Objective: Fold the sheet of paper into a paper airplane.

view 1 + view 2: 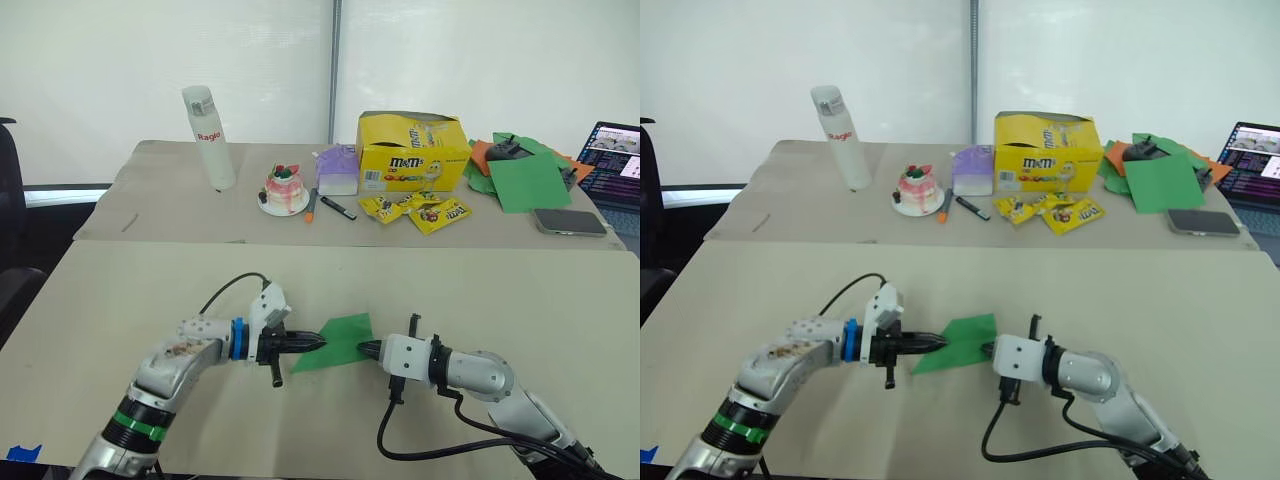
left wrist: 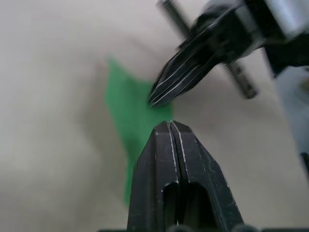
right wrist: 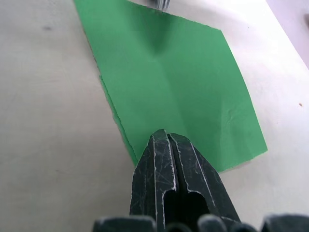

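The sheet of paper (image 1: 341,334) is bright green and lies folded in layers on the near table, with a crease down its middle (image 3: 169,77). My left gripper (image 1: 319,342) is shut, and its tip is moving just above the sheet's left part. My right gripper (image 1: 361,349) is shut too, its tip on the sheet's right edge. The two tips face each other across the paper, a short way apart. In the left wrist view the right gripper's fingers (image 2: 178,77) hover just beyond my own shut left gripper (image 2: 171,126). Nothing shows between either pair of fingers.
On the far table stand a white bottle (image 1: 208,135), a small cake on a plate (image 1: 284,190), a purple pack (image 1: 338,170), markers (image 1: 336,207), a yellow candy box (image 1: 412,150) and candy packets (image 1: 425,210). A pile of green and orange sheets (image 1: 520,172), a phone (image 1: 570,222) and a laptop (image 1: 615,160) sit at the far right.
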Controlling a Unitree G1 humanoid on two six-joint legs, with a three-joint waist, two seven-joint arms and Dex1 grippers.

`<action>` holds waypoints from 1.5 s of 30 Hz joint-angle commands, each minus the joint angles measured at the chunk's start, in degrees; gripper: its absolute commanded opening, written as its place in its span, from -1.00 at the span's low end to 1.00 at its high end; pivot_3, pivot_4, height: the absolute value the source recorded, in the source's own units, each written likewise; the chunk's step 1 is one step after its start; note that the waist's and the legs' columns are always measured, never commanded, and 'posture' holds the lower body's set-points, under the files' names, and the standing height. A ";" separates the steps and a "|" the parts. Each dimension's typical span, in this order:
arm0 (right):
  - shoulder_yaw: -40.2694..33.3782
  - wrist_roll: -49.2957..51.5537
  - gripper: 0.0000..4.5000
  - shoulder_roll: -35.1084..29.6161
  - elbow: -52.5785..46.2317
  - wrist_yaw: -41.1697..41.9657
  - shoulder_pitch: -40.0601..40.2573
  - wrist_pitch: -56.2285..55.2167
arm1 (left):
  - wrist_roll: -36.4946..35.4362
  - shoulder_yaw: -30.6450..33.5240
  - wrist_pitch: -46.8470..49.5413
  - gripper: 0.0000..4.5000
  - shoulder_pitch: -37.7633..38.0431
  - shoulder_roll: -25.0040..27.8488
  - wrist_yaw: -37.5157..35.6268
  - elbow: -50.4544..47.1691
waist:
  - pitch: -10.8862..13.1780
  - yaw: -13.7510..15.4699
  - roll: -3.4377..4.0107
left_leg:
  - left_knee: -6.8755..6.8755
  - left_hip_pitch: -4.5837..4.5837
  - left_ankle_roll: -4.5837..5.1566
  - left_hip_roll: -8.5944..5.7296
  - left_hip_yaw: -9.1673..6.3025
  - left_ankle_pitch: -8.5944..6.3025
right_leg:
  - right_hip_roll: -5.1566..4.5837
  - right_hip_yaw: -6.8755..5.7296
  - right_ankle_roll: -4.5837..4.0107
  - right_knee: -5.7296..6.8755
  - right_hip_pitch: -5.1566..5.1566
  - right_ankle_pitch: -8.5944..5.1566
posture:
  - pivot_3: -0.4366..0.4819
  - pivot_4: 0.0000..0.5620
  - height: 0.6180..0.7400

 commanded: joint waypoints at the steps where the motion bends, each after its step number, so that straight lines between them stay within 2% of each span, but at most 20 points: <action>1: 0.21 -0.98 -1.00 -0.32 1.33 0.18 0.73 1.29 | 1.42 -0.82 -0.34 -0.98 2.62 -0.89 3.67 -2.10 | 0.00 -0.01 -0.01 | 0.00 0.00 0.00 0.01 0.00 0.00 | 0.00 0.00 0.00 0.00 0.00 0.00 | -0.05 -0.47 0.97; 7: -0.07 -0.74 -1.00 -0.25 2.04 0.23 0.11 0.99 | 1.60 -1.67 1.79 -0.98 5.19 0.06 5.29 -4.00 | -0.03 0.02 -0.02 | 0.00 0.01 0.00 0.02 -0.01 0.00 | -0.06 0.01 -0.01 -0.01 0.01 0.01 | -0.05 -0.47 0.97; 11: -1.16 0.71 -1.00 0.16 2.77 0.33 -1.20 1.13 | 1.90 0.20 3.46 -0.98 7.22 -1.39 10.18 -2.98 | -0.08 0.01 -0.01 | 0.00 0.03 -0.01 0.03 -0.01 0.00 | -0.08 0.02 -0.01 -0.01 0.05 0.01 | -0.05 -0.47 0.97; 16: -6.43 9.35 -1.00 1.67 1.74 1.97 -4.26 7.01 | 0.88 1.00 4.61 -0.98 10.46 -2.69 12.93 -4.62 | -0.10 0.07 -0.02 | 0.00 0.06 -0.01 0.04 -0.02 0.00 | -0.18 0.04 -0.02 -0.01 0.08 0.01 | -0.05 -0.47 0.97; 22: -12.73 19.63 -1.00 2.93 3.86 4.85 -12.03 16.46 | 3.85 -1.07 2.83 -0.98 9.21 -1.91 14.57 -3.06 | -0.11 0.05 0.02 | -0.03 0.03 -0.01 0.05 -0.05 0.00 | -0.43 0.03 -0.06 -0.03 0.07 0.03 | -0.05 -0.47 0.97; 26: -13.19 24.62 -0.47 2.69 6.67 8.70 -15.48 22.78 | 3.90 -0.89 2.63 -1.00 9.28 -2.30 15.44 -2.62 | -0.12 0.35 0.03 | -0.03 0.01 -0.01 0.01 -0.06 0.00 | -0.55 0.01 -0.06 -0.08 0.08 0.03 | -0.05 -0.47 0.97; 31: -10.76 27.81 0.29 1.47 9.86 14.05 -17.05 30.38 | 3.97 -0.71 2.89 -1.00 9.56 -2.32 16.36 -3.09 | -0.13 0.26 0.06 | -0.04 -0.02 0.00 -0.01 -0.07 0.00 | -0.73 0.04 -0.07 -0.09 0.07 0.04 | -0.05 -0.47 0.97; 39: -7.83 29.27 0.29 4.13 19.52 19.37 -22.21 33.58 | 3.72 -0.85 2.35 -1.00 9.70 -2.35 16.37 -2.70 | -0.15 0.03 0.11 | -0.04 -0.03 -0.01 -0.02 -0.05 0.00 | -0.80 0.02 -0.08 -0.09 0.07 0.04 | -0.05 -0.47 0.97; 45: -7.74 31.52 0.29 4.95 21.48 23.63 -23.27 35.58 | 3.83 -1.08 1.72 -1.00 9.39 -2.38 16.26 -2.03 | -0.16 0.13 0.13 | -0.04 -0.05 -0.01 -0.04 -0.06 0.00 | -0.84 0.00 -0.08 -0.11 0.07 0.04 | -0.05 -0.47 0.97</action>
